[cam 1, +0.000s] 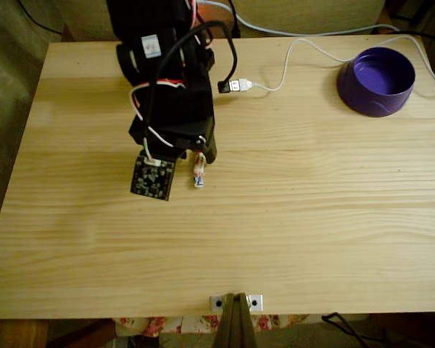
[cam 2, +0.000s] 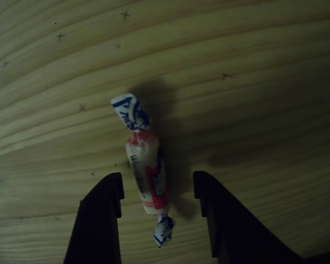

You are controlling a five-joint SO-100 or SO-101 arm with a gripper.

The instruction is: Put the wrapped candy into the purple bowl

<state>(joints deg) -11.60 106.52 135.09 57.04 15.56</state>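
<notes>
The wrapped candy (cam 1: 199, 171) lies flat on the wooden table (cam 1: 275, 217), a little toward the back edge and left of the middle in the fixed view. Its long side runs from the back edge toward the front edge, just a bit tilted. In the other view, one twisted end points up and away and the other end (cam 2: 163, 230) points down, between the two dark fingers (cam 2: 99, 220).

The gripper (cam 2: 158, 186) is partly open, one finger on each side of the candy (cam 2: 147, 175), and neither finger touches it.

The purple bowl (cam 1: 377, 81) sits near the back right corner of the table, well apart from the candy.

The table is light wood with long grain lines. A white cable (cam 1: 297, 58) with a plug lies near the back edge. The light is dim.
</notes>
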